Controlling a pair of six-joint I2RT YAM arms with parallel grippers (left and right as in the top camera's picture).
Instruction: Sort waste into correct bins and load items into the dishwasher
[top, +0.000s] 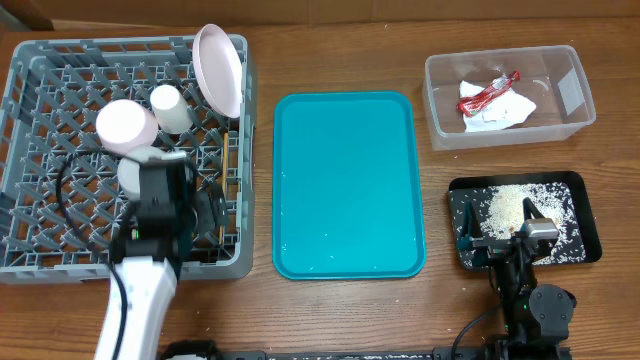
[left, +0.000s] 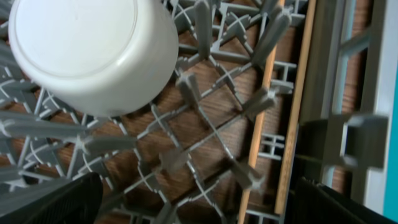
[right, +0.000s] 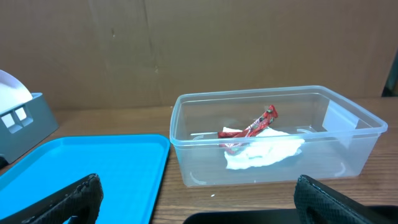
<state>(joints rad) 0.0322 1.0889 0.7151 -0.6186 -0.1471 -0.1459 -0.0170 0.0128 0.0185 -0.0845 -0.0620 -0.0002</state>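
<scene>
The grey dishwasher rack (top: 30, 262) holds a pinkish plate (top: 220, 68) on edge, an upturned pale bowl (top: 126, 125), a white cup (top: 170, 108) and another upturned bowl (top: 133, 172) (left: 93, 50). My left gripper (top: 195, 215) (left: 199, 205) hangs open and empty over the lattice, beside two chopsticks (left: 297, 112) lying along the rack's wall. The clear tub (top: 575, 75) (right: 186, 124) contains the white napkin (top: 500, 105) (right: 264, 152) and red wrapper (top: 488, 92) (right: 252, 127). Rice crumbs (top: 510, 210) lie in the black tray (top: 580, 185). My right gripper (top: 510, 245) (right: 199, 205) is open and empty at that tray's near edge.
A bare teal serving tray (top: 345, 185) (right: 81, 168) lies between the rack and the bins. In the right wrist view the rack's corner (right: 25, 118) shows at far left, with a brown cardboard wall behind the table.
</scene>
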